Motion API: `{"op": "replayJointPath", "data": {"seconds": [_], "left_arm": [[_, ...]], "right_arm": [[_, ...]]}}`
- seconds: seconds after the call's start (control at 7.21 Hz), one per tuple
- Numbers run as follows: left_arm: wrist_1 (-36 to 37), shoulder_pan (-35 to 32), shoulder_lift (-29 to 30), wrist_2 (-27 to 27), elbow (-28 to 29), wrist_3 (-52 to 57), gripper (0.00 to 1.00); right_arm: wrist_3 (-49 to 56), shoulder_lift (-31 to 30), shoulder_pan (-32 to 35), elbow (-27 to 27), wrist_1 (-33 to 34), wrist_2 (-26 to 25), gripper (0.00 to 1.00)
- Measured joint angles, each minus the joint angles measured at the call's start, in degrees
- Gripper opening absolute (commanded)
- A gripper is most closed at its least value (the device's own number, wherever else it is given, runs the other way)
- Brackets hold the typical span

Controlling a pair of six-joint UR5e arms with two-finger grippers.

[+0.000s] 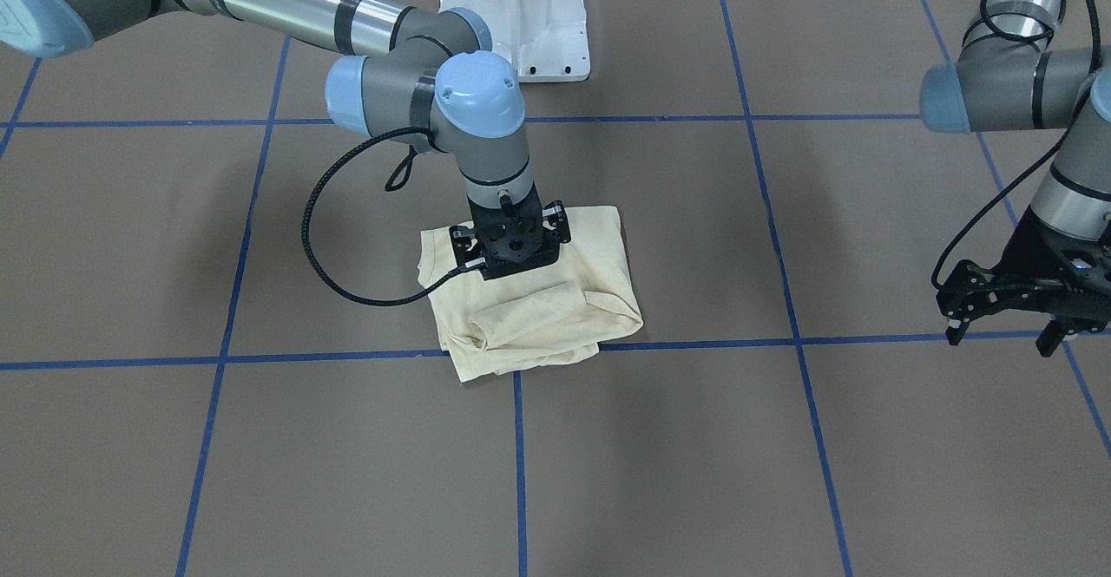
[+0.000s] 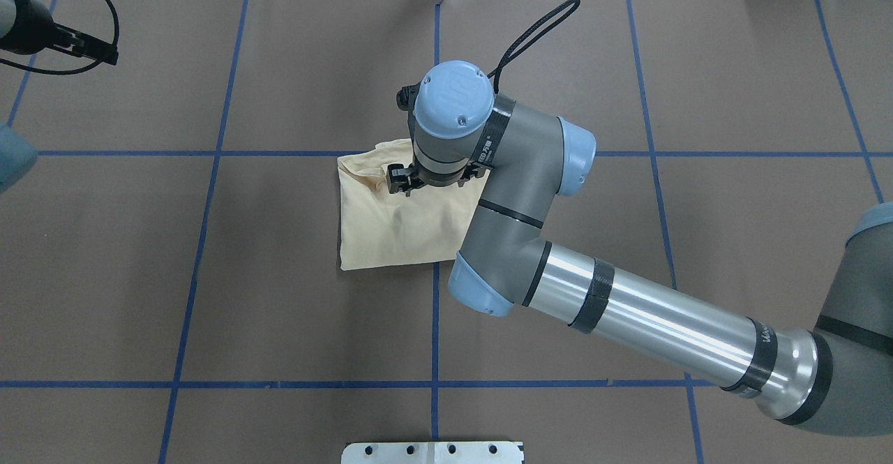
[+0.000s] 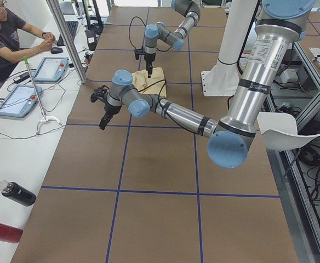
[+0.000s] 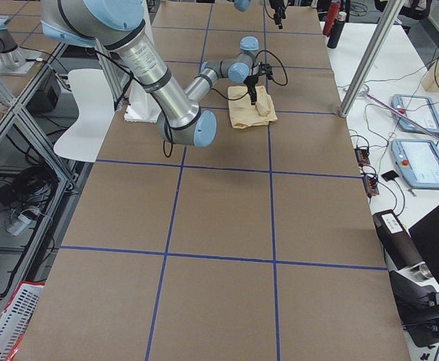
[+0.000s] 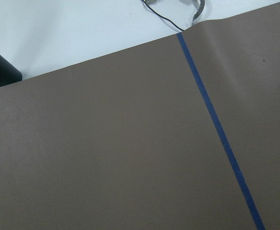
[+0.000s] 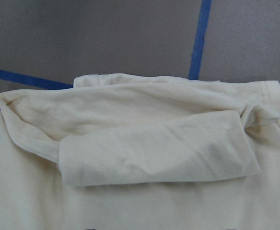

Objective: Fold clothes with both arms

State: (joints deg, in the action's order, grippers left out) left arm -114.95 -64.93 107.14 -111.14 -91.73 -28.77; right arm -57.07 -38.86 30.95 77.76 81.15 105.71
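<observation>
Overhead exterior: right tool (image 2: pixel 411 179) atop the folded shirt (image 2: pixel 391 230), open or closed unclear; left tool (image 1: pixel 1002 330) gapes, well apart.

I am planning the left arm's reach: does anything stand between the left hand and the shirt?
Nothing visible does. Only bare table lies between the left hand and the shirt. The right hand stands over the shirt itself.

My right arm (image 2: pixel 649 317) shows brushed silver metal tubing and smooth pale-blue plastic caps, the shirt (image 1: pixel 555 317) creased matt cream cloth, the bench (image 1: pixel 781 473) dull brown paper lined with blue tape (image 1: pixel 519 473).
</observation>
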Motion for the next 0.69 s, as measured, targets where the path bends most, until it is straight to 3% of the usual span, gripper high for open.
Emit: {"op": "replayJointPath", "data": {"seconds": [0.42,0.69], "left_arm": [[-3.45,-0.35,-0.08,-0.04,3.23,0.12,0.99],[-6.42,-0.90,-0.09,-0.39,5.48,0.12,0.99]], "right_arm": [[0.02,5.58,-0.78,-9.48,-4.31,-1.78,0.77],[0.12,6.63,-0.80,-12.47,-6.17,-2.41,0.75]]}}
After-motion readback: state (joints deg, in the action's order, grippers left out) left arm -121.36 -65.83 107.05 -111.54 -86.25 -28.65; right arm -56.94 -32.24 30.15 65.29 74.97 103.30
